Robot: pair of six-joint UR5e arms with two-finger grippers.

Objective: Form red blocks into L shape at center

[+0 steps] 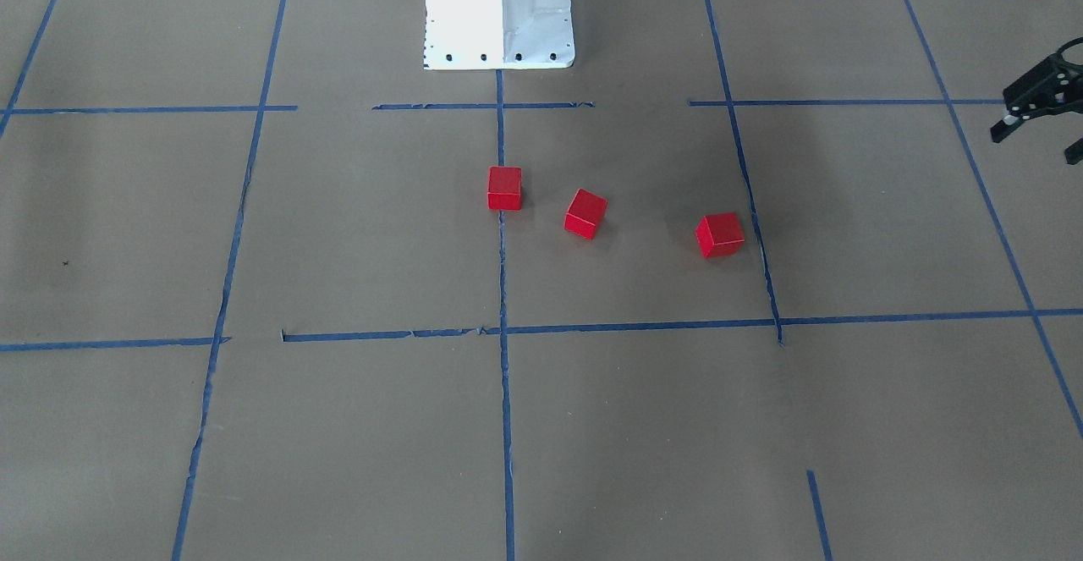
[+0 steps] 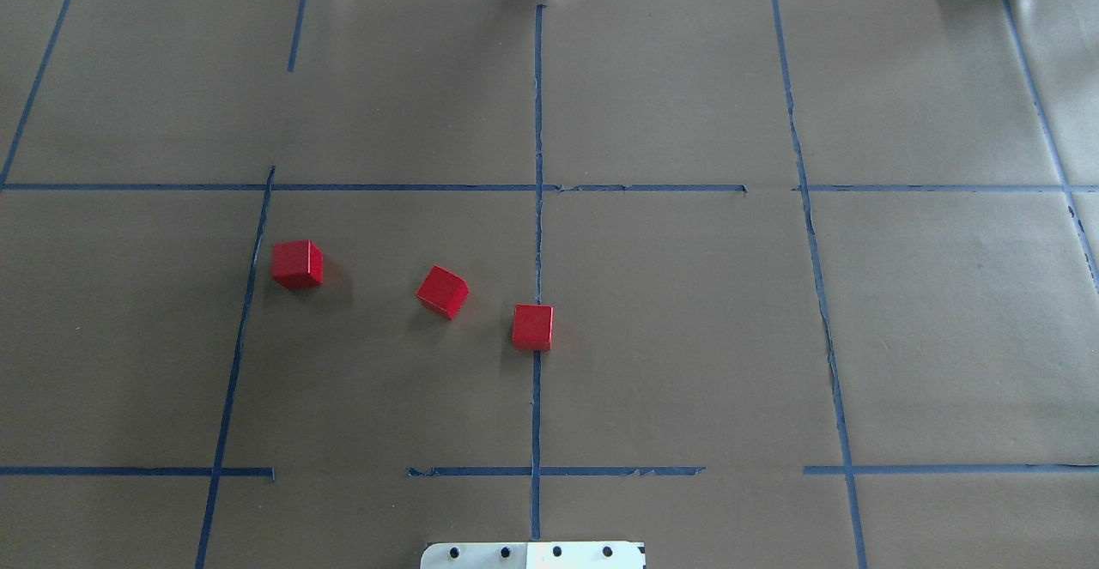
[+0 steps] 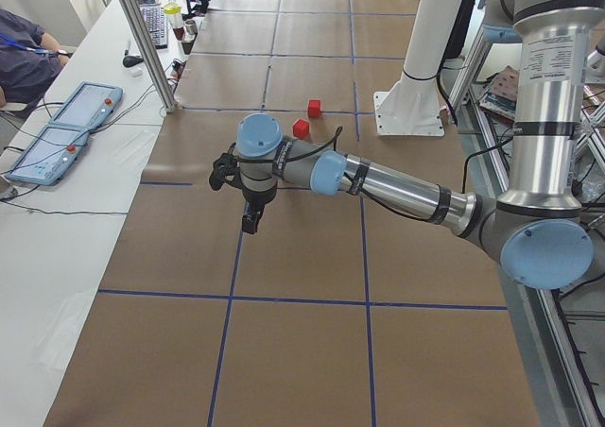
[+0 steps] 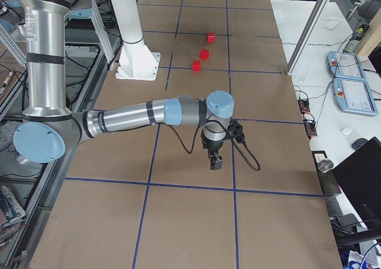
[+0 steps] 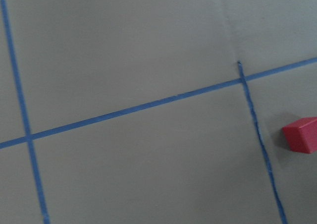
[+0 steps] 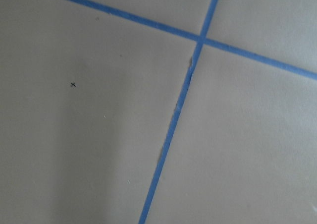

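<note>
Risk no. 1: the middle block (image 2: 443,291) sits turned approx. diagonal to the blue tape lines (image 2: 537,123), so a gripper closing square to them may catch its corners & spin or skid it. Risk no. 2: setting a cube beside the centre block (image 2: 532,327), which rests on the vertical line mid-frame in the overhead view, could nudge it, since nothing holds it. The L would then end up gappy or off the centre cell (image 2: 670,337).

The third block (image 2: 297,263) lies centre-left, just beside the cell's left line & well apart from the others. None of the 3 touch.

At the right edge of the front view the left gripper (image 1: 1039,140) has its jaws apart, holding nothing. The right gripper (image 4: 215,160) has its jaws apart too.

No containers on the bench (image 2: 944,337).
</note>
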